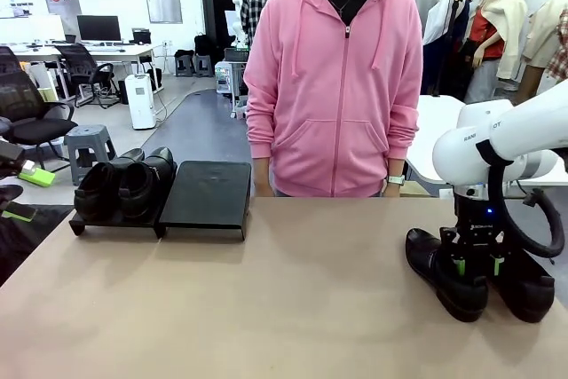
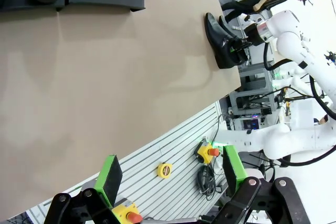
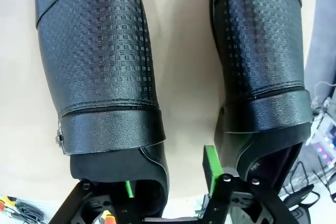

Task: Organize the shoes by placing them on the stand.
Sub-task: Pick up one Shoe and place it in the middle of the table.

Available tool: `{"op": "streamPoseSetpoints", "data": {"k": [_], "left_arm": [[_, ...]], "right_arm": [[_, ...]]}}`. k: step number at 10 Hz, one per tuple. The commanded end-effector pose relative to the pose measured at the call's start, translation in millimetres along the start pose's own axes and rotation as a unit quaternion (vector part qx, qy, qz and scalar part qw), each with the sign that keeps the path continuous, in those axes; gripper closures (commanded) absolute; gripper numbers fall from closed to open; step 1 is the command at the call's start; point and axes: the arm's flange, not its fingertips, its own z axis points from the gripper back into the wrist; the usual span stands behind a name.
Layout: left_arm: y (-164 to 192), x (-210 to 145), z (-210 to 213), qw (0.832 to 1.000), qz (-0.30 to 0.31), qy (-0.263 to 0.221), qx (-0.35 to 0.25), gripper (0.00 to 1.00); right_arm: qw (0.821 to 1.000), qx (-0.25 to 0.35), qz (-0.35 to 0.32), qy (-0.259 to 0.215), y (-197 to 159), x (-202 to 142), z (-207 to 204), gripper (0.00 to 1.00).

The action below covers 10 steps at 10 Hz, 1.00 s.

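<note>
Two shoes sit side by side on the left panel of the stand, at the far left of the desk; its right panel is bare. The other pair lies near the desk's right edge, well apart from the stand, and picking one of them up looks to be the step in hand. The right gripper is down between them. In the right wrist view one green pad sits inside the heel opening of a shoe and the other stands outside its side wall. The jaws are partly drawn in, with a strip of desk showing between the outer pad and the leather, so there is no pinch yet. Next, I judge, the jaws must close on that wall, lift the shoe clear of its neighbour and carry it across to the bare panel. The left gripper hangs wide and empty off the desk's near edge. The desk is plain, tan and matte. A person in a pink hoodie stands at its far side, with an office of chairs, a stool and a monitor behind.
</note>
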Motion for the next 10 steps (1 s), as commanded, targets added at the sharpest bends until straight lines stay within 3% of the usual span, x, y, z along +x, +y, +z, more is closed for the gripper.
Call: {"op": "streamPoseSetpoints", "data": {"k": [1,8,10], "left_arm": [[0,-2,1,1.000,-0.003,0.001,-0.001,0.00],[0,-2,1,1.000,-0.003,0.001,-0.001,0.00],[0,-2,1,1.000,-0.003,0.001,-0.001,0.00]], "right_arm": [[1.000,0.009,0.005,0.010,3,5,6,1.00],[1.000,0.009,0.024,0.010,5,-3,11,1.00],[0.997,0.046,0.045,-0.041,-5,-50,54,1.00]]}}
